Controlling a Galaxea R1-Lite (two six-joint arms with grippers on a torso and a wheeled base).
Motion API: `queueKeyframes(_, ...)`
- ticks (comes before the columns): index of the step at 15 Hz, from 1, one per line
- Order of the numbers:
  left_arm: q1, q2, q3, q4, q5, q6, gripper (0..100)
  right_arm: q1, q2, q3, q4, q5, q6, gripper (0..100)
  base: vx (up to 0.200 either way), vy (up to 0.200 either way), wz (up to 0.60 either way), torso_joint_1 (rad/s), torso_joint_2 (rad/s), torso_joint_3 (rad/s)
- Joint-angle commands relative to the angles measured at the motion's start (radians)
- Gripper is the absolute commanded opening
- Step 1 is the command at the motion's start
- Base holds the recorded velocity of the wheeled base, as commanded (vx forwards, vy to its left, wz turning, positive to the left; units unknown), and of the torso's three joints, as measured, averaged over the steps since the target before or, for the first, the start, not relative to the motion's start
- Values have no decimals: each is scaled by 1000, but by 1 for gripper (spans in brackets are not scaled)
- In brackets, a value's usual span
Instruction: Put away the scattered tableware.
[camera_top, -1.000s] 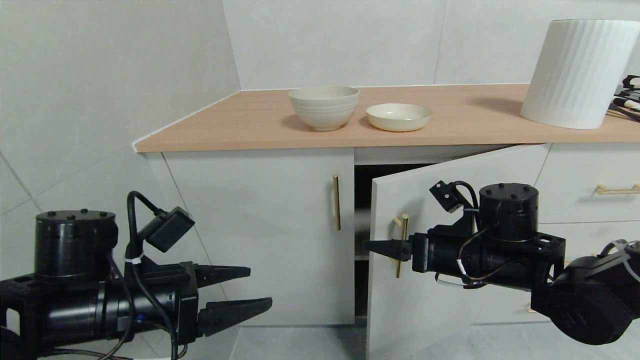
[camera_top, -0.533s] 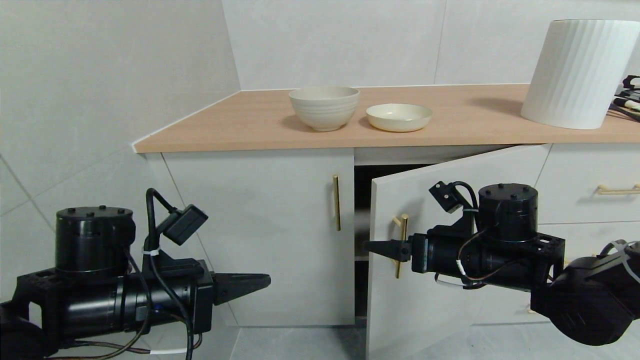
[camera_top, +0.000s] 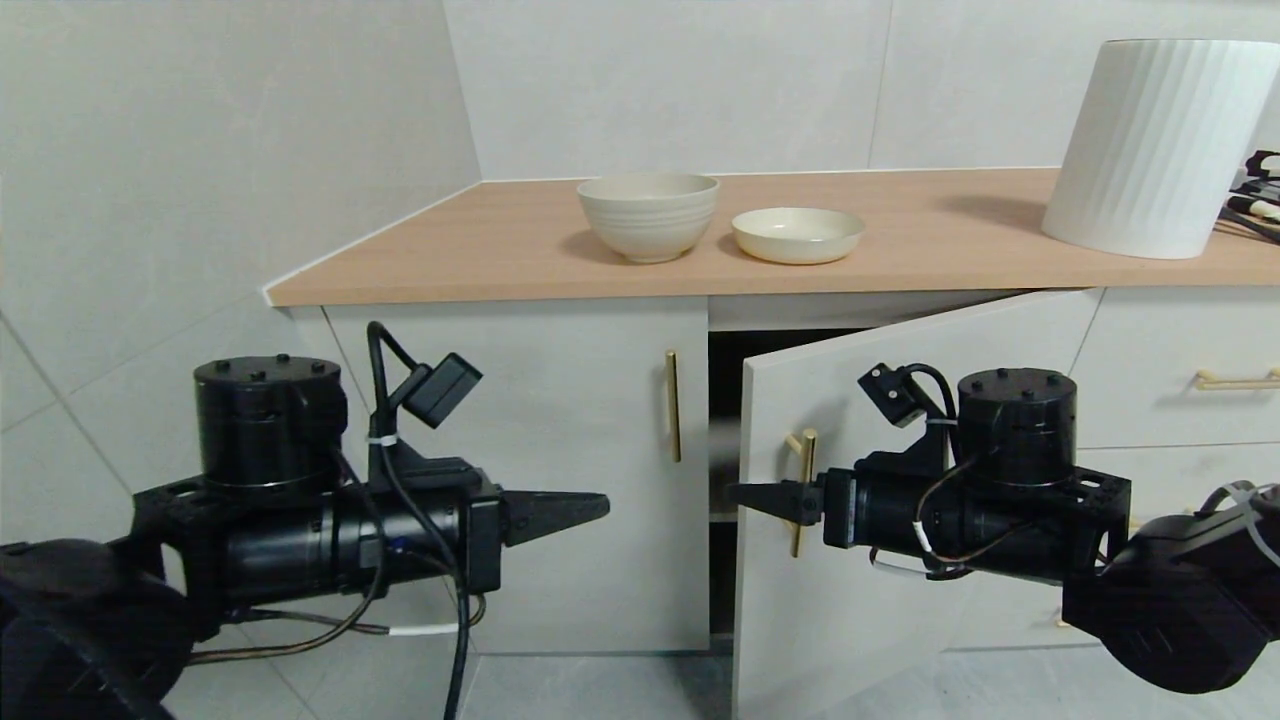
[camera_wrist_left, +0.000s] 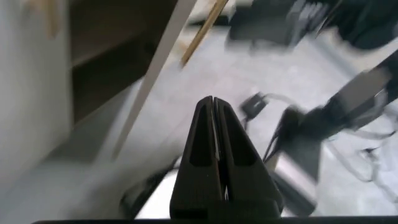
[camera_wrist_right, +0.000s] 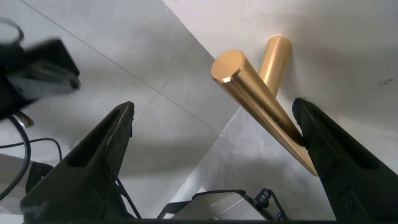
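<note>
Table (camera_top: 450, 250) holds bowl (camera_top: 648, 215) and dish (camera_top: 798, 234), nothing stowed yet; cupboard door (camera_top: 900, 380) ajar, right fingers (camera_wrist_right: 93, 162) open around handle (camera_wrist_right: 249, 81), left fingers (camera_wrist_left: 199, 149) closed.

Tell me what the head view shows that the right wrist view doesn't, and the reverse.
Head view alone: the bowl and dish on the counter, the white ribbed container, the closed left door, and the left tool, shut. Right wrist view alone: the round end face of the handle, close up inside the open right tool. Shared: the open door's gold handle and the right tool at it.
</note>
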Motion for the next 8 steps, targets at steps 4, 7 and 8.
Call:
queueKeyframes(4, -37, 190, -149, -61, 14, -48, 0, 5, -6, 4, 2, 1, 0, 100, 0, 0, 0, 0, 0, 0)
queueKeyframes(7, -77, 345, -141, -242, 100, -55, 0, 5, -1, 7, 2, 1, 0, 100, 0, 0, 0, 0, 0, 0)
queueKeyframes(8, -92, 393, -141, -339, 158, -74, 0, 5, -1, 7, 2, 1, 0, 100, 0, 0, 0, 0, 0, 0)
